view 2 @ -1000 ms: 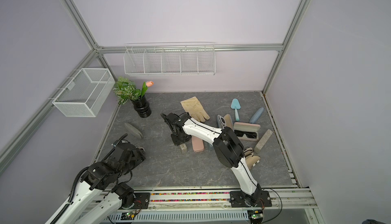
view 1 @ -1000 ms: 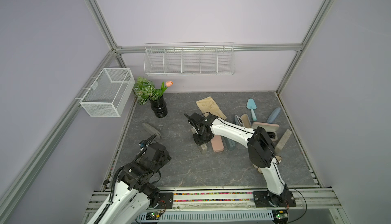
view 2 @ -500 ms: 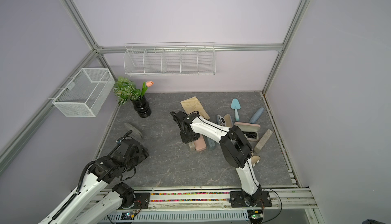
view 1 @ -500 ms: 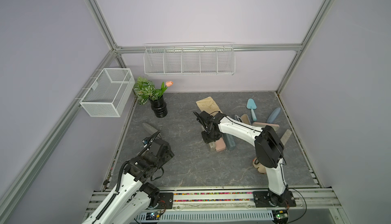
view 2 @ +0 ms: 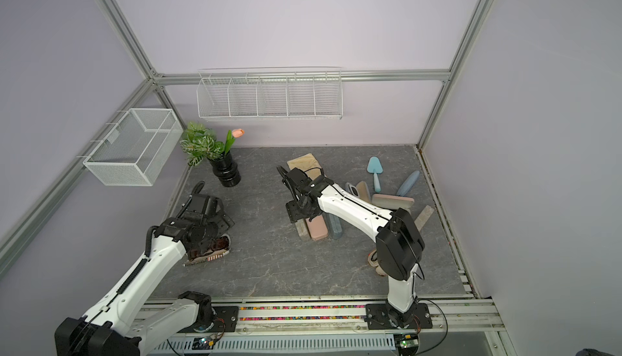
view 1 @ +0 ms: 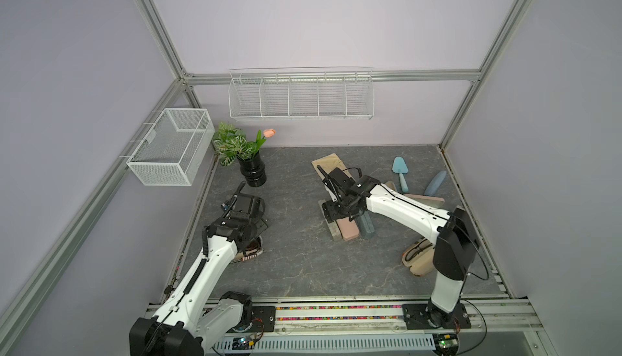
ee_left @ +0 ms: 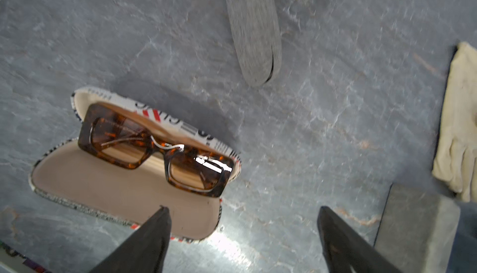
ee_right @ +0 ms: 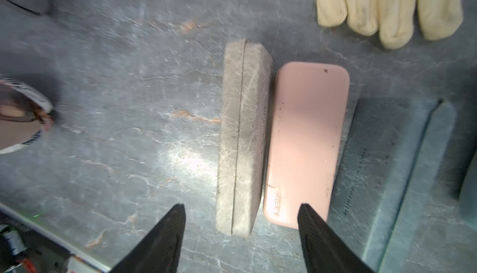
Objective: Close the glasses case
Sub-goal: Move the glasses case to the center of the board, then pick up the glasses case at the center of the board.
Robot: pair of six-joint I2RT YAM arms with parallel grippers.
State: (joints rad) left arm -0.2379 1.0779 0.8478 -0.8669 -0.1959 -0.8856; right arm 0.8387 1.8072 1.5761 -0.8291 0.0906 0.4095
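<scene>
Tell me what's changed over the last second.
The right gripper moved toward the pink case, bringing the grey case up beside it, then let go; its jaws now stand open. The left gripper reached forward, away from its base, over the open case; it is open and holds nothing. The pink case, glove and plant stayed put.

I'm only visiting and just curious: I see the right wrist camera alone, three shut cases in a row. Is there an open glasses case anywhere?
Observer: Yes. The left wrist view shows a patterned case lying open with brown sunglasses inside.
Operator: Is a claw near it?
Observer: The left claw stands open right by its lid, holding nothing.
Operator: Any other open?
Observer: In a top view, a beige case beside the right arm looks open, glasses in it.
</scene>
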